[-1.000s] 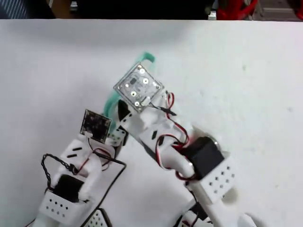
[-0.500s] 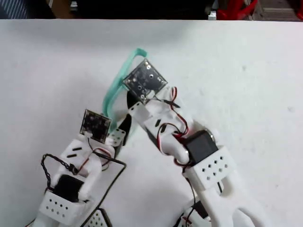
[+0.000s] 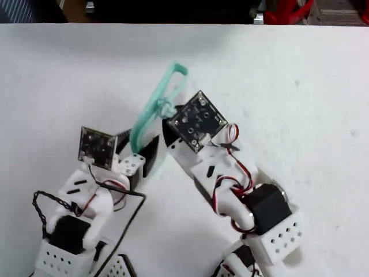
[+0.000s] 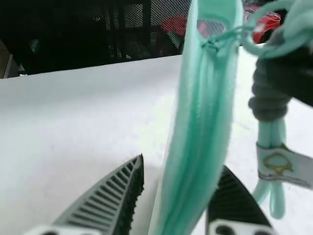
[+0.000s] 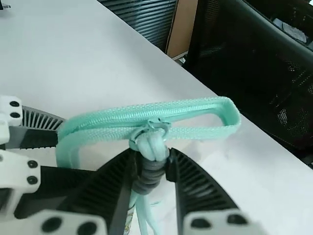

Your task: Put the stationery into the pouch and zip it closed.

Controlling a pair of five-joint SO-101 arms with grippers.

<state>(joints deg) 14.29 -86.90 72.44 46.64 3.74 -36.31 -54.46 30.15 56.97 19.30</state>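
The teal pouch (image 3: 151, 109) stands on its long edge on the white table (image 3: 300, 86). At its near end my left gripper (image 3: 143, 163) is open around it; the zipped edge (image 4: 200, 122) runs up between the two black fingers (image 4: 117, 196). Partway along the top, my right gripper (image 3: 167, 126) is shut on the zip pull (image 5: 149, 147), a teal cord with a grey bead (image 4: 271, 98) and a small tag (image 4: 281, 166). The slider (image 5: 156, 126) sits just past my right gripper (image 5: 151, 155). Beyond it the pouch mouth (image 5: 195, 117) gapes in a loop.
The table's far edge (image 3: 184, 24) meets a dark room with a red object (image 3: 288, 8) behind it. Black and red cables (image 3: 230, 173) trail off both arms near the front. Open table lies to the left, the right and beyond the pouch.
My right gripper has slid back along the pouch top, to the right and nearer, with the pull in it. The left arm shifted left. The pouch's far end swung a little right.
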